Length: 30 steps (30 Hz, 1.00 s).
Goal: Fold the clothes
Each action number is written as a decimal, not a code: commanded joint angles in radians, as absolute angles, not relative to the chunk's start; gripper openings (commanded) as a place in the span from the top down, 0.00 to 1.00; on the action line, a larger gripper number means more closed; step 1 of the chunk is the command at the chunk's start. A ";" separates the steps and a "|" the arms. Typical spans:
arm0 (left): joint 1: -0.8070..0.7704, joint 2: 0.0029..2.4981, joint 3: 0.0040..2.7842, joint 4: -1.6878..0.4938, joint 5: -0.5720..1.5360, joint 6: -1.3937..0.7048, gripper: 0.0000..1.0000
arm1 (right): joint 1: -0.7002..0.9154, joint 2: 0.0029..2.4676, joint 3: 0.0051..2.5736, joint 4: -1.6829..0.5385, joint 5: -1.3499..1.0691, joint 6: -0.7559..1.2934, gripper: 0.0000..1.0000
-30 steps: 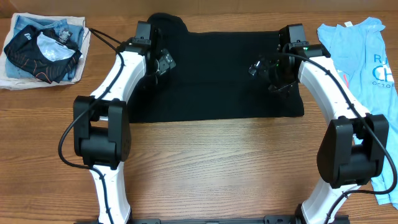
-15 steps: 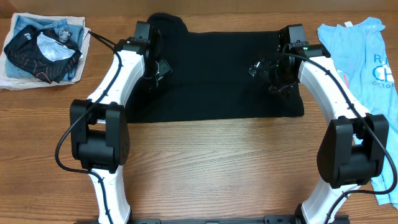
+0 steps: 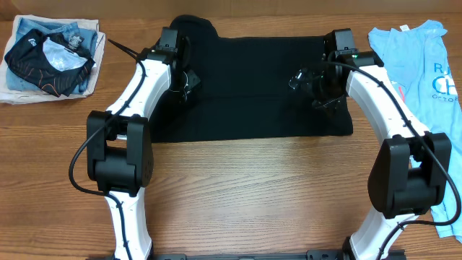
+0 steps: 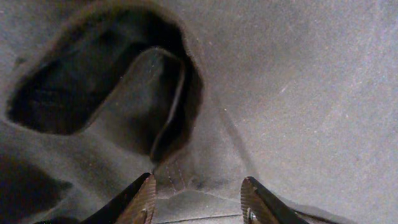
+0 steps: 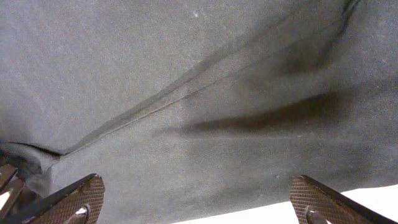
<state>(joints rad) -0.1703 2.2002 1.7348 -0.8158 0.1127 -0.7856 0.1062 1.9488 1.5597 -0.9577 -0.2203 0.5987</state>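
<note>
The large plain black T-shirt (image 3: 253,87) lies spread flat across the far middle of the table, with one sleeve (image 3: 193,29) sticking out at the top left. My left gripper (image 3: 188,81) is low over the shirt's left part. In the left wrist view its jaws (image 4: 199,200) are open, with a stitched fold of black fabric (image 4: 186,168) between the tips. My right gripper (image 3: 300,77) is over the shirt's right part. In the right wrist view its jaws (image 5: 199,198) are wide open over flat black fabric (image 5: 186,93) near an edge. The neck label is not visible.
A light blue printed T-shirt (image 3: 422,65) lies at the right edge of the table. At the top left a smaller black garment with orange lines (image 3: 43,58) sits on a pile of pale cloth (image 3: 14,90). Bare wood table (image 3: 253,195) shows in front of the shirt.
My left gripper has shifted slightly right and down toward the shirt, and its elbow has moved a little. The right arm and the shirt have not moved.
</note>
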 commanded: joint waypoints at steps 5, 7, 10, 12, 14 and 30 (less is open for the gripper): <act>-0.173 2.249 1.747 -0.822 0.124 -0.793 0.51 | 0.105 1.942 1.570 -0.956 -0.209 0.598 0.00; -0.173 2.263 1.747 -0.813 0.125 -0.793 0.53 | 0.105 1.942 1.570 -0.955 -0.209 0.598 0.00; -0.173 2.277 1.747 -0.793 0.130 -0.794 0.64 | 0.105 1.942 1.570 -0.956 -0.209 0.598 0.00; -0.173 2.278 1.748 -0.770 0.137 -0.794 0.82 | 0.105 1.942 1.570 -0.956 -0.209 0.598 0.00; -0.170 2.277 1.754 -0.752 0.163 -0.793 0.94 | 0.105 1.942 1.570 -0.956 -0.205 0.598 0.00; -0.171 2.280 1.816 -0.595 0.199 -0.792 0.91 | 0.105 1.942 1.570 -0.956 -0.173 0.598 0.00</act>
